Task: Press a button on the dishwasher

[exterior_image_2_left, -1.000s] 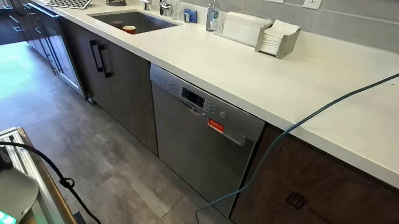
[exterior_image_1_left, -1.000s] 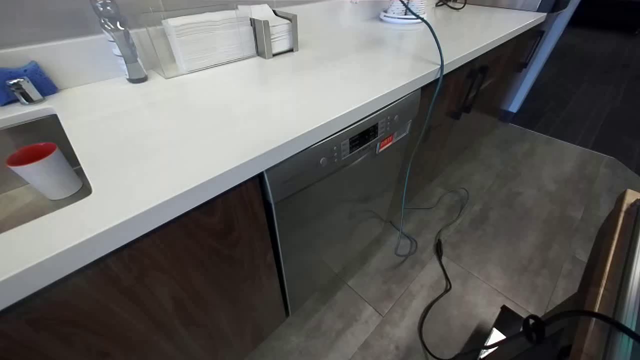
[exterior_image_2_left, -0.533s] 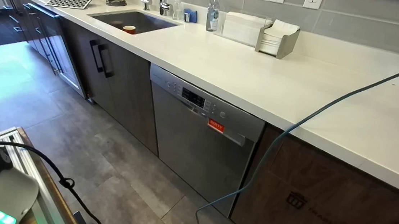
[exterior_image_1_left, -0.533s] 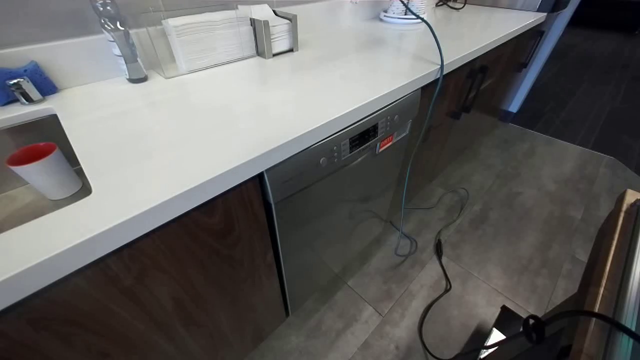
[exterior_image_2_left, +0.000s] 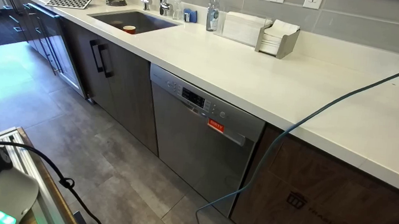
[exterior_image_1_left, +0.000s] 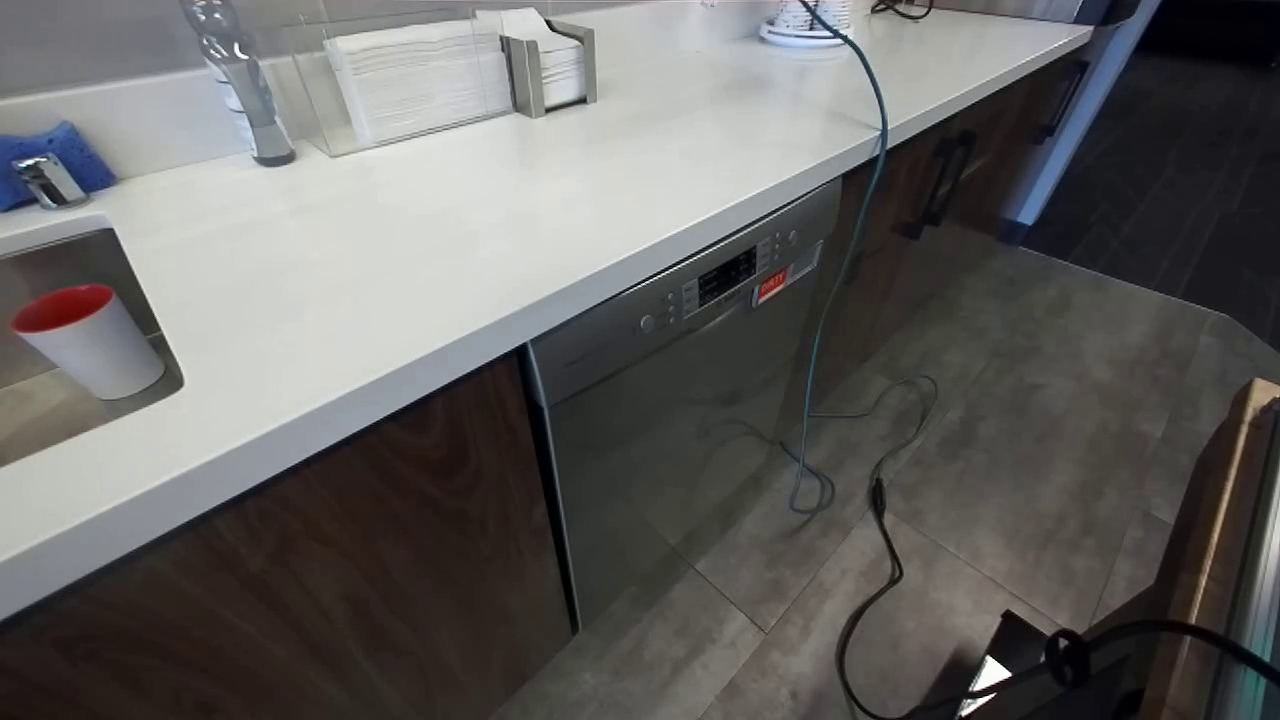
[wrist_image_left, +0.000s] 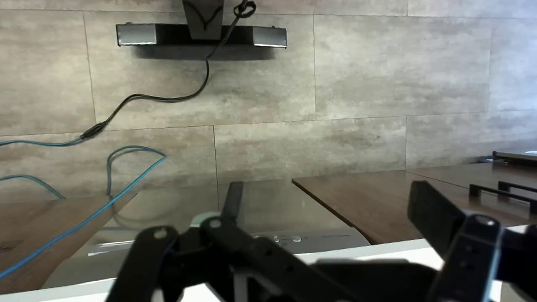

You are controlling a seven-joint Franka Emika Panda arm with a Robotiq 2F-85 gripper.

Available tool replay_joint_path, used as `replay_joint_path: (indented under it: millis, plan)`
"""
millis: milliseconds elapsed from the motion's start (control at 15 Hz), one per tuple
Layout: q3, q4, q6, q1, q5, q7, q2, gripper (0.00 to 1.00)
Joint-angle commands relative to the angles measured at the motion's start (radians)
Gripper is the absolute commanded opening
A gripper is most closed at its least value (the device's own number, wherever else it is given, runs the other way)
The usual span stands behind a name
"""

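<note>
Leftmost in the wrist view, a blue cable (wrist_image_left: 111, 202) hangs loose — likely for slack; then the dishwasher (wrist_image_left: 180, 205), built in beneath the tabletop (exterior_image_2_left: 295, 84); rightward, the end effector (wrist_image_left: 327, 191), jaws apart, empty — pressing presumably needs no grip.

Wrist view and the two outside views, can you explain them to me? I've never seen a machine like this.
The machine is a robot arm; part of it shows at the bottom left in an exterior view. Both exterior views come from cameras standing outside the robot. The wrist view comes from a camera on the arm itself, so it shows the dark end effector, open and holding nothing. On the counter are napkins, a bottle and a blue sponge, among other things; a cup is in the sink. The job is pressing one of the buttons on the dishwasher beneath the counter.
</note>
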Motion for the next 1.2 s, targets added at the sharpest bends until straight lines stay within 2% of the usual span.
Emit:
replay_joint_path:
  millis: [0,333,533,867,1133]
  plan:
    - [0.037,0.019,-0.021,0.013,-0.037,-0.032,0.068,1.0]
    - [0.115,-0.008,0.046,0.078,-0.078,-0.147,0.182,1.0]
    - [0.159,-0.025,0.133,0.112,-0.181,-0.19,0.25,1.0]
    - [0.189,-0.107,0.384,0.139,-0.381,-0.206,0.3,1.0]
    - [0.166,-0.193,0.637,0.119,-0.431,-0.176,0.328,1.0]
